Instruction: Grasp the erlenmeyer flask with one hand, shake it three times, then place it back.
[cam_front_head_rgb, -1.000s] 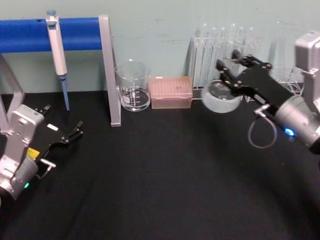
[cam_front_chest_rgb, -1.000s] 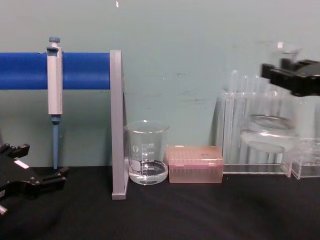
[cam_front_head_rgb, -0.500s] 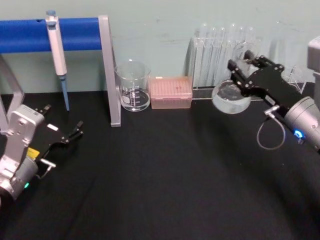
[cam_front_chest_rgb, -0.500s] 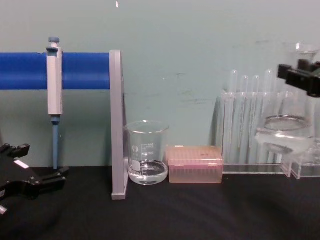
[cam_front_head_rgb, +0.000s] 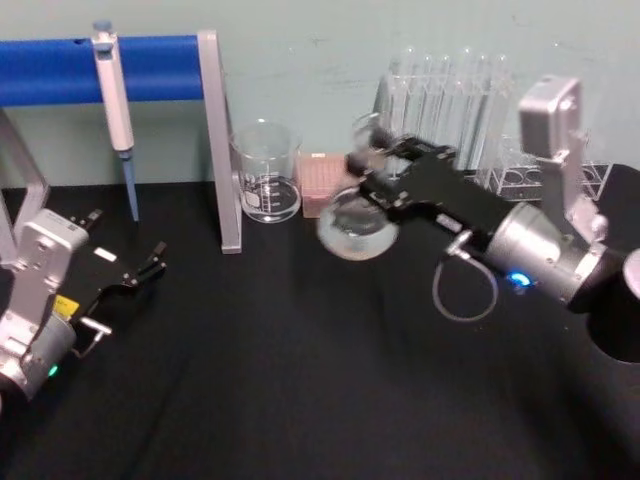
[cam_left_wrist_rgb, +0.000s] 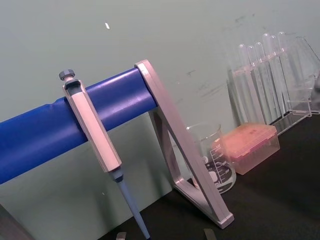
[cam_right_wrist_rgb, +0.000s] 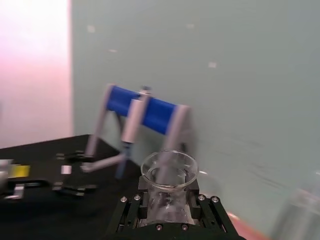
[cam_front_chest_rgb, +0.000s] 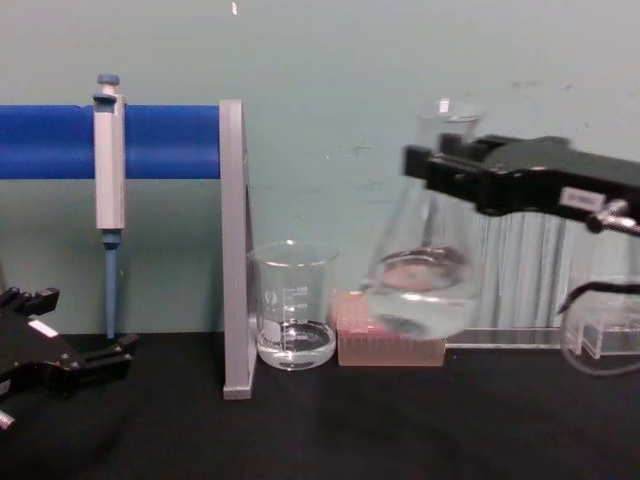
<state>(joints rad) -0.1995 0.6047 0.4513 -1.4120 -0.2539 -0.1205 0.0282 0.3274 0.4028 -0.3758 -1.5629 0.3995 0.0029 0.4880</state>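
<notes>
Flask aloft — right gripper clamps its neck (left gripper parked, jaws apart).

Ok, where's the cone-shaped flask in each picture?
Head view: the flask centre, in the right pincer; left pincer parked left.
Chest view: flask right of centre, before the pink box.
Right wrist view: flask bottom middle.
Left wrist view: cannot tell.
Shared landmark: the blue bar.
</notes>
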